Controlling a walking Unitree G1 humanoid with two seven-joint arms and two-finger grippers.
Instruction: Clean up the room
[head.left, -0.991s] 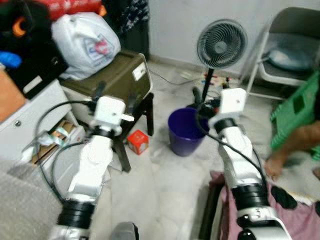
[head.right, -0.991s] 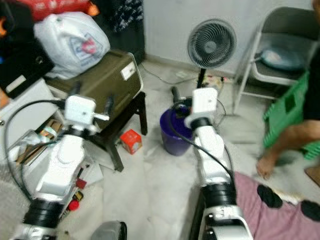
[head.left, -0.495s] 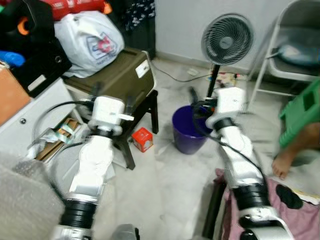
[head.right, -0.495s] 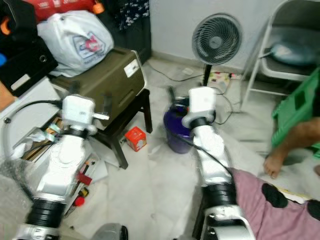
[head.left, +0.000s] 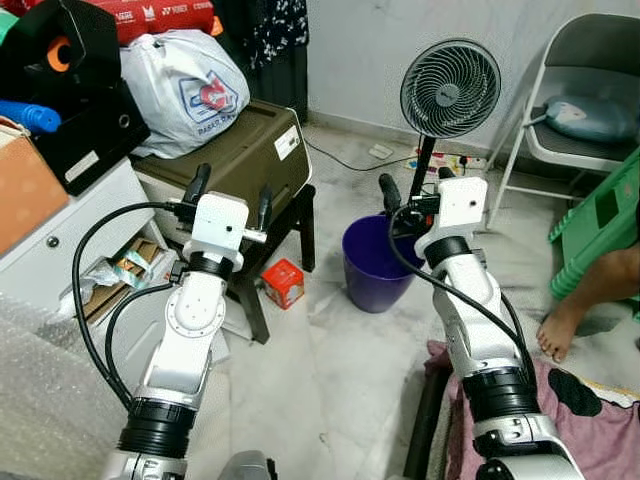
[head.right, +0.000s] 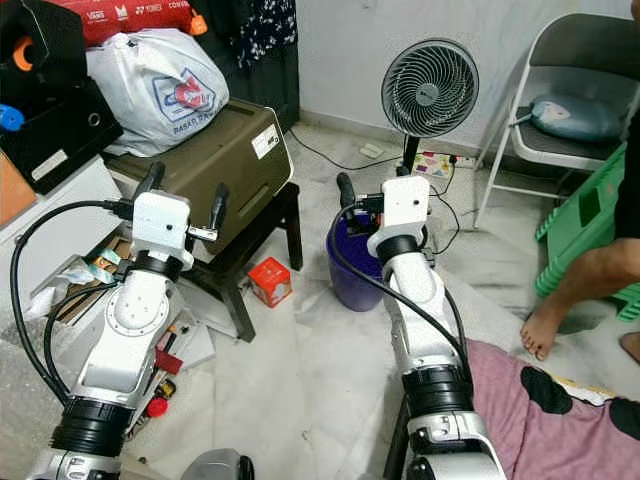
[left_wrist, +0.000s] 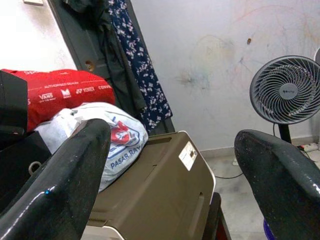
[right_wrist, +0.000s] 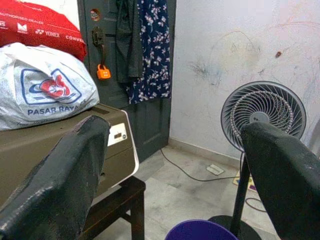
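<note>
At far left a white plastic bag (head.left: 180, 85) rests on an olive-brown storage box (head.left: 232, 155), which sits on a dark stool (head.left: 262, 262). The left tool (head.left: 231, 195) is raised in front of that box, fingers apart and empty. A small red carton (head.left: 283, 282) lies on the marble floor (head.left: 320, 380) beside the stool. Next comes a purple bucket (head.left: 375, 262), with the right tool (head.left: 412, 186) above its rim, fingers apart, holding nothing. Behind stands a black fan (head.left: 449, 88). A person's bare foot (head.left: 562, 333) is at far right.
</note>
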